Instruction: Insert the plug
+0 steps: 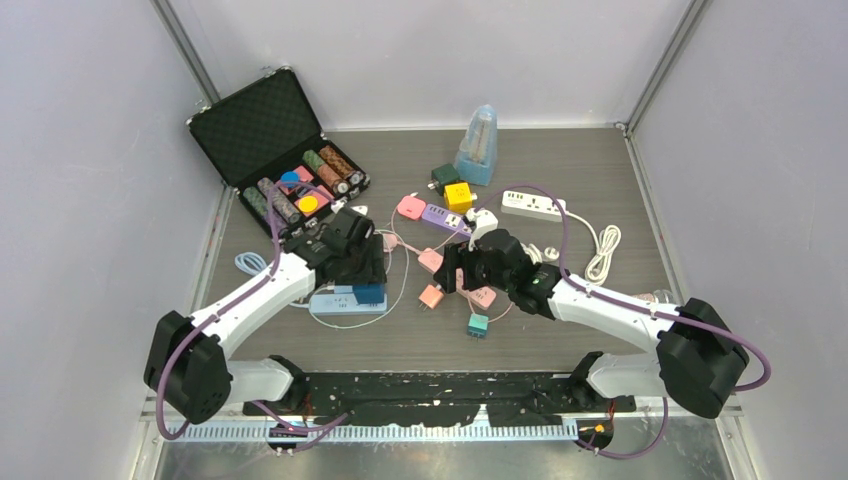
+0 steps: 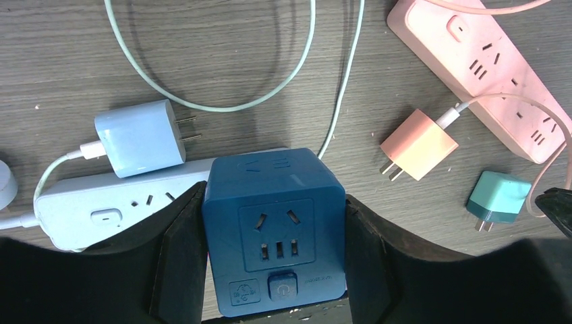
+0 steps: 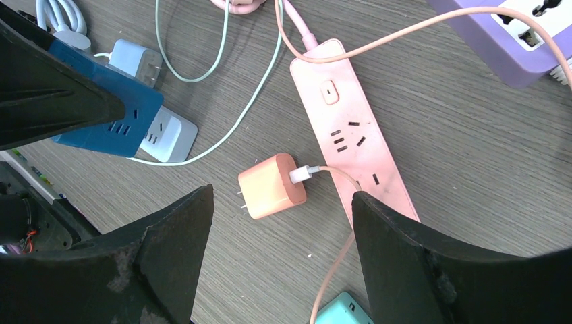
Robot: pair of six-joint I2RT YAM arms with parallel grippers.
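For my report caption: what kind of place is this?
Probably a robot test cell: plain grey panel walls enclose a dark wood-grain table strewn with items such as a pink plastic power strip and a dark blue cube socket.

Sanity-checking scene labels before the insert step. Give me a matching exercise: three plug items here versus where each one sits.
Things:
1. dark blue cube-shaped plastic socket
2. orange square plastic charger
3. light blue square plastic charger

Places:
A. lying unheld against the pale blue plastic power strip
B. clamped between the left jaws
C. loose on the wooden table under the open right jaws

Pairs: 1-B, 2-C, 3-A
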